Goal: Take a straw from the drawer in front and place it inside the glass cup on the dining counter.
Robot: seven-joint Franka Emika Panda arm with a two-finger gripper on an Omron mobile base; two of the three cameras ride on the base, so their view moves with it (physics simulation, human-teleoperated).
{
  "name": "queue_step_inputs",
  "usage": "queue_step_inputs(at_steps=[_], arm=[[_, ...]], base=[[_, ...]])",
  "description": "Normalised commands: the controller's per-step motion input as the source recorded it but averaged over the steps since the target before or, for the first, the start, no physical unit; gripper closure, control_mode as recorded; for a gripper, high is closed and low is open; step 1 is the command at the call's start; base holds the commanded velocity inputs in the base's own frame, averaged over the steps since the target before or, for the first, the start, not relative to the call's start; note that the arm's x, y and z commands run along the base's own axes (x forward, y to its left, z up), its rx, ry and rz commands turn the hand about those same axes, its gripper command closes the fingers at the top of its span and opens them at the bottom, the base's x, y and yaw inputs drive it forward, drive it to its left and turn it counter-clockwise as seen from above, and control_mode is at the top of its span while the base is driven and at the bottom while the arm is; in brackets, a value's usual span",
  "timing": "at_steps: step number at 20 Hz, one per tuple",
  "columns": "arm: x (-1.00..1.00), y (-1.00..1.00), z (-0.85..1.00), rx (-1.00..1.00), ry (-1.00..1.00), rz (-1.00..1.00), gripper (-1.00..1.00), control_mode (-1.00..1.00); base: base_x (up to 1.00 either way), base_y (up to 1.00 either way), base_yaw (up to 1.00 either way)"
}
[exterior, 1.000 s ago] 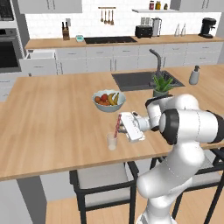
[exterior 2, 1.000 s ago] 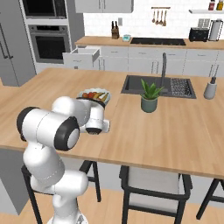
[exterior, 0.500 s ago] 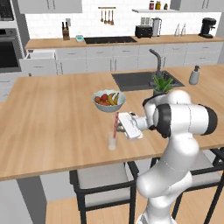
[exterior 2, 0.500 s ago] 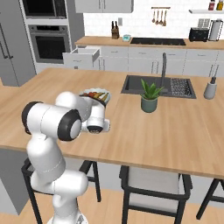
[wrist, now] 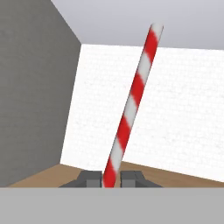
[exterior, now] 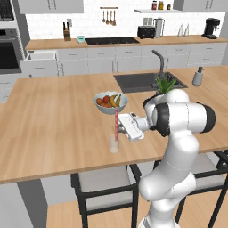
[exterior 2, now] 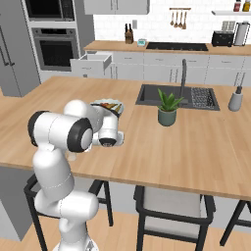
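Holding straw unchanged over glass cup, elbow swung right

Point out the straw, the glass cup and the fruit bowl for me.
straw point(exterior: 116, 124): left base view, middle of the upright shaft.
glass cup point(exterior: 114, 144): left base view, its clear side wall.
fruit bowl point(exterior: 103, 107): left base view, grey outer wall.

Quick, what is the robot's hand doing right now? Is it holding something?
Gripper: shut on the straw, its fingers pinching the lower end; in the left base view the straw stands upright over the glass cup.
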Motion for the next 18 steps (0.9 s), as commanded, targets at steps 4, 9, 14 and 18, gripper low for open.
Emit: queue_step_inputs(at_steps=[4, 9, 14, 18], arm=[[-0.11, 0.2, 0.0, -0.02, -0.04, 0.03, 1.0, -1.0], [0.01, 0.02, 0.0, 0.0, -0.05, 0.03, 1.0, -1.0], [0.02, 0.0, 0.0, 0.0, -0.1, 0.04, 1.0, -1.0], [0.0, -0.04, 0.0, 0.0, -0.12, 0.04, 1.0, -1.0]], base=[[0.0, 0.0, 0.0], [0.0, 0.0, 0.0], [0.0, 0.0, 0.0], [0.0, 0.0, 0.0]])
